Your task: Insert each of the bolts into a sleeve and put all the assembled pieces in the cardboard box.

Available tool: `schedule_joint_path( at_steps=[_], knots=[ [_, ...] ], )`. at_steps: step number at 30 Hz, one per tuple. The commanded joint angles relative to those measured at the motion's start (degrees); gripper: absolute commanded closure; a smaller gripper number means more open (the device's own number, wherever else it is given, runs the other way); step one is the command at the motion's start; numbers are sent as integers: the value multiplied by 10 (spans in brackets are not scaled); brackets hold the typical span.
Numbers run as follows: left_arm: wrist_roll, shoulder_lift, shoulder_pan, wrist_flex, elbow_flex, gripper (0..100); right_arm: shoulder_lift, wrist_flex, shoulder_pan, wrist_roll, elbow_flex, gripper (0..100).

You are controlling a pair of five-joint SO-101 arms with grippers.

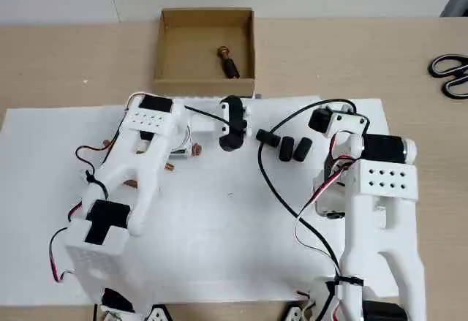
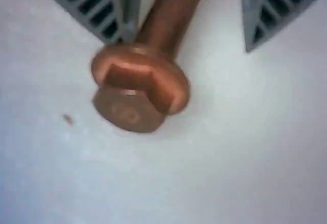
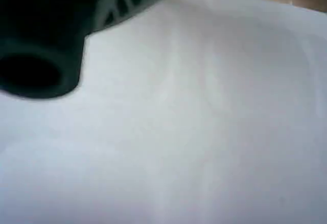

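We find the left tool [image 2: 184,40] open astride a loose bolt [image 2: 138,94] on the white sheet [image 2: 230,157]; the state of the right tool [image 3: 122,2] we cannot tell. One assembled piece [image 1: 228,61] lies in the cardboard box [image 1: 190,50]; three sleeves [image 1: 287,148] lie unfilled.

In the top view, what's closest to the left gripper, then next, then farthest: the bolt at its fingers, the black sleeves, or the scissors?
1. Bolt: on the paper, right between the open jaws of the left gripper.
2. Sleeves: mid-paper, toward the other arm.
3. Scissors: off the paper, at the table's edge.
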Motion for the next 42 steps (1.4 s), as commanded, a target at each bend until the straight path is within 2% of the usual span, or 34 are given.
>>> schedule_joint_path(
  at_steps=[1,8,13,26,33,38,42],
  knots=[
    [-30,8,3,-23,-31,865,-15,-5,6,7,-4,995],
    [-30,70,3,-22,-87,870,-15,-16,6,6,-2,995],
    [-27,89,14,-17,-99,990,-15,-20,6,7,-2,995],
    [-19,-77,50,142,-100,994,-20,-15,2,5,-4,995],
    [70,-173,52,154,-100,994,-20,7,0,5,-60,995],
    [209,-230,47,156,-100,994,-28,19,-9,5,-97,996],
    [296,-289,40,193,-100,994,-110,22,-33,7,-96,996]
  ],
)
